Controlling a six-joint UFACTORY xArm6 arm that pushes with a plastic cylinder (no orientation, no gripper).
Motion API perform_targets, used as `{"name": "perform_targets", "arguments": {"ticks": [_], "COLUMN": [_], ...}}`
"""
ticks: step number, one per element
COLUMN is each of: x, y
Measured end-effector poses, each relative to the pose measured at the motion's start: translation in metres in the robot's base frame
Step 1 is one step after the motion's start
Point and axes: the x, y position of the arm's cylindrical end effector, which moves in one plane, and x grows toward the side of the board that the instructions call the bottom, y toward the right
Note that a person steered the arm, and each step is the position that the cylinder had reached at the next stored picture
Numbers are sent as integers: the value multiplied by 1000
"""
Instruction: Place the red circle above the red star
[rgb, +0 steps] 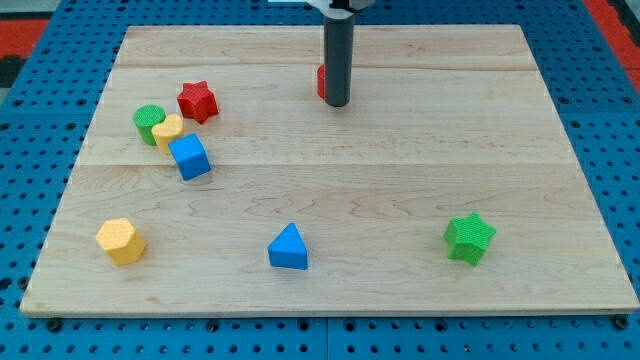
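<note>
Counter (330, 200): wooden board.
Jaws: none fitted; nothing gripped.
My tip (337, 104): at the view's top centre, touching the red circle (321, 82), which is mostly hidden behind the rod.
Red star (197, 101): well apart, toward the view's left, near green circle (149, 122).
Advice: push leftward from the circle's right side, staying above the star.
</note>
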Motion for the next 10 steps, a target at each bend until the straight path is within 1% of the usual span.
{"name": "perform_targets", "arguments": {"ticks": [2,3,4,5,6,7,8,9,10], "x": [-6,-33,-48,-41,-61,-84,-83,-74,-52], "y": [28,-63,-131,-57,-23,-61,-121,-86,-91]}}
